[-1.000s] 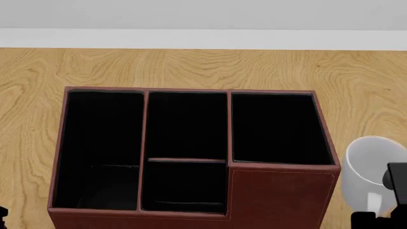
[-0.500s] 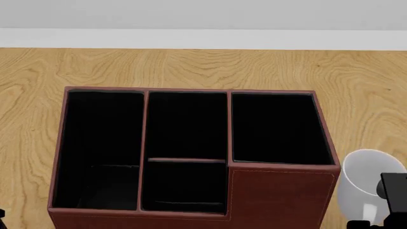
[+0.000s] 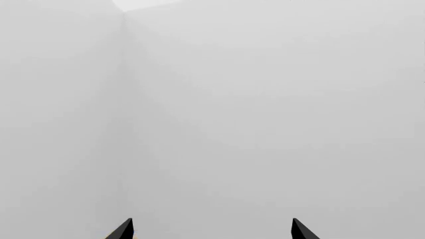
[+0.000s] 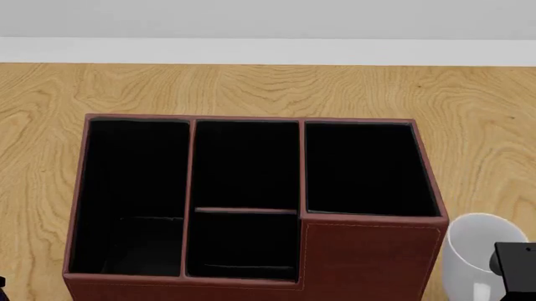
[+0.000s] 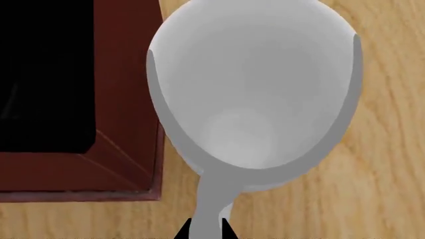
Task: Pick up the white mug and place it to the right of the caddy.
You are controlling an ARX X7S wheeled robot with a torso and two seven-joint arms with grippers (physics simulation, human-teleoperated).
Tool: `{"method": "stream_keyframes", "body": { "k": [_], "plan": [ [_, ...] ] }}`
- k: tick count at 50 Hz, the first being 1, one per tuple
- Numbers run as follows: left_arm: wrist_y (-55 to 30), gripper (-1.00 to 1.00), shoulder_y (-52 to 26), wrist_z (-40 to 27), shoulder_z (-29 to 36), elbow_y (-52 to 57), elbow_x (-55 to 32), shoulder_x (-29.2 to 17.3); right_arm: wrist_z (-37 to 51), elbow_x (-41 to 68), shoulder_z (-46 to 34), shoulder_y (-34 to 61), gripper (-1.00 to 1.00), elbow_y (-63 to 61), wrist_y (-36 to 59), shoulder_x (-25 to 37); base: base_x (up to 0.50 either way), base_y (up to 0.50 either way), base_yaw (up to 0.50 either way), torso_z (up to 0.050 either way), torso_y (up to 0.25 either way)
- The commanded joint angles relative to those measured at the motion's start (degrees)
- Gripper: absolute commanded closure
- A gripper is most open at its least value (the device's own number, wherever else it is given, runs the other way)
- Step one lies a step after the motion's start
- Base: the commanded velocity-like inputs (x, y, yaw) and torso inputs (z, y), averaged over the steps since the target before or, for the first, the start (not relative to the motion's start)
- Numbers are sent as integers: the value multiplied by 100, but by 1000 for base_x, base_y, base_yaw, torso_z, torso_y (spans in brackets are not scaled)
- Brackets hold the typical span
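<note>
The white mug (image 4: 473, 257) hangs at the lower right of the head view, just right of the caddy (image 4: 368, 257), a dark red-brown box with black compartments. In the right wrist view I look down into the mug (image 5: 252, 99), with the caddy's corner (image 5: 126, 164) beside it. My right gripper (image 5: 206, 233) is shut on the mug's handle (image 5: 214, 209), its black tips on either side of it. Its body (image 4: 515, 260) shows at the head view's right edge. My left gripper (image 3: 211, 230) is open and empty, facing a plain grey wall.
The caddy stands on a light wooden table (image 4: 251, 88) with a pale wall behind. Bare wood lies right of the caddy, under the mug (image 5: 391, 149).
The mug and my right gripper have moved down and slightly left, toward the near edge of the head view. The caddy has not moved.
</note>
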Motion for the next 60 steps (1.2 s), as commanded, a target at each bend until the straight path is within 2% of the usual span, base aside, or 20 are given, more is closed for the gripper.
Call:
{"method": "stream_keyframes", "body": {
  "k": [1,47,60],
  "plan": [
    [-18,-100,-14,-35,56,31,14,-22,-211,-308,-32,-24,100,205,-97,-102,0,0,0,0,0],
    [50,-100,35,-156,94,72,-60,-144,-754,-818,-363,-116,100,1070,-387,-579,2,0,2,0,0],
    [82,-100,38,-180,119,57,-67,-170,-699,-788,-336,-129,100,1000,-377,-537,5,0,7,-2,0]
  ]
}}
